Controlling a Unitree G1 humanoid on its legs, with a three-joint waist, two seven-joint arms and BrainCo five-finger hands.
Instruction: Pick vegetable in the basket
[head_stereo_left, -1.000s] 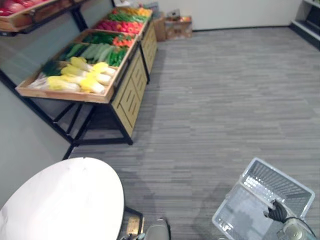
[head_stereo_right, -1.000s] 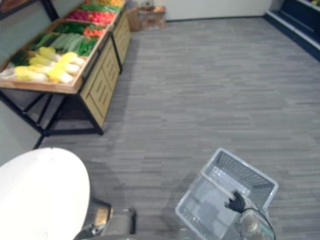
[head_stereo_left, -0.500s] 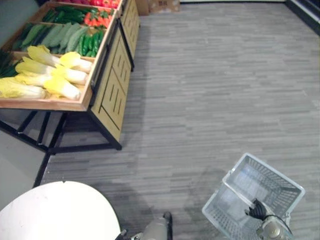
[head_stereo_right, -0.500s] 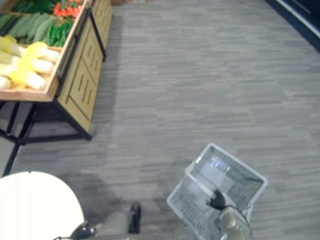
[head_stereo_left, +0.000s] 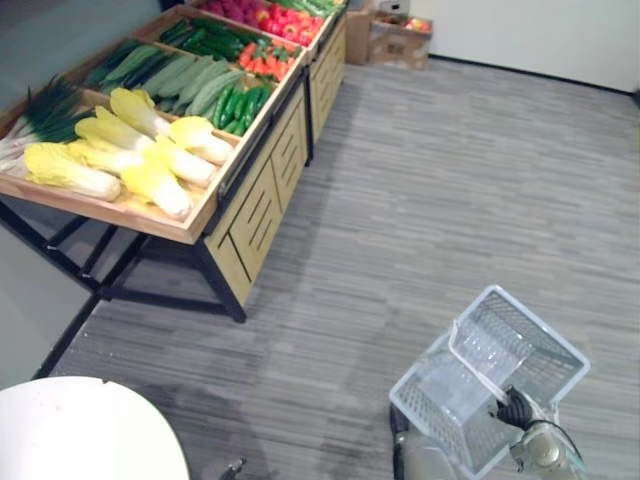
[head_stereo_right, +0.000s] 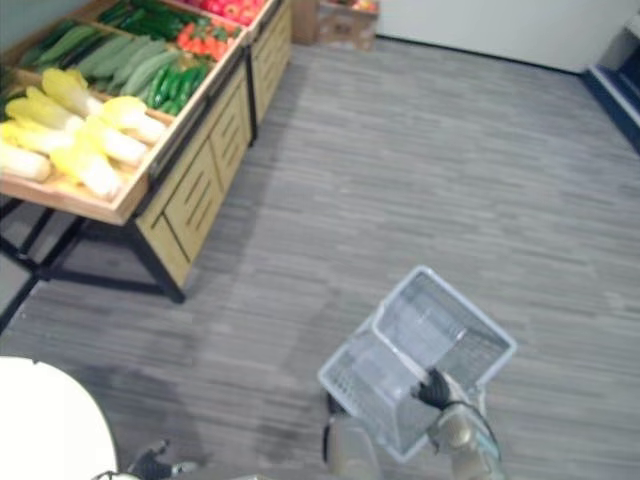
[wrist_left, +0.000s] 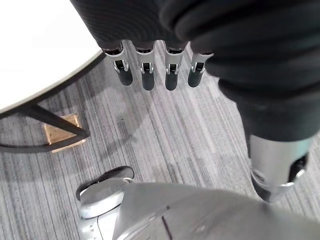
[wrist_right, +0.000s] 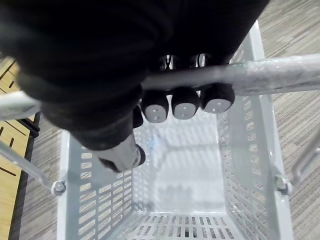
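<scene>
A pale grey plastic basket (head_stereo_left: 470, 385) hangs low at the right, and its inside (wrist_right: 185, 175) holds nothing. My right hand (head_stereo_left: 515, 408) is shut on the basket's handle (wrist_right: 260, 72), with its fingers (wrist_right: 185, 106) curled round the bar. The vegetables lie on a wooden stand (head_stereo_left: 215, 200) at the upper left, well away from the basket: yellow-white cabbages (head_stereo_left: 130, 160), cucumbers (head_stereo_left: 190, 80), green peppers (head_stereo_left: 238, 105) and red produce (head_stereo_left: 265, 58). My left hand (wrist_left: 145, 75) hangs open over the floor beside the white table, holding nothing.
A round white table (head_stereo_left: 85, 430) stands at the lower left. Cardboard boxes (head_stereo_left: 400, 38) sit by the far wall past the stand. Grey plank floor (head_stereo_left: 440, 200) stretches between the stand and the basket.
The camera has swung, so the whole picture has shifted and more of the stand shows at the upper left. The basket stays in my right hand.
</scene>
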